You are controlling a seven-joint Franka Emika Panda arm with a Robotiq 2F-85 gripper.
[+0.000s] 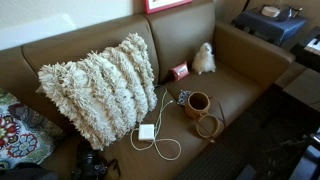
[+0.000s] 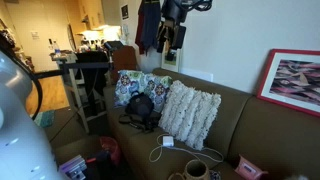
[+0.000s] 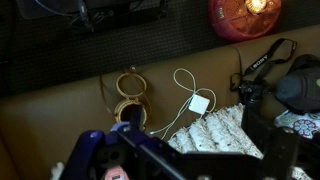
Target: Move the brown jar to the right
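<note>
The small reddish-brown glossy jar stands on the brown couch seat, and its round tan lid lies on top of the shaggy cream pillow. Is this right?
Not quite. The round tan lid is not on the shaggy cream pillow; it lies on the couch seat, right beside the reddish-brown jar, as an exterior view shows. The jar does stand on the seat.

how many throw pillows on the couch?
2. Shaggy cream pillow leans on the backrest of the brown couch; colourful floral-patterned pillow sits at the end beside it. A black bag partly covers that end, so another may be hidden.
</note>
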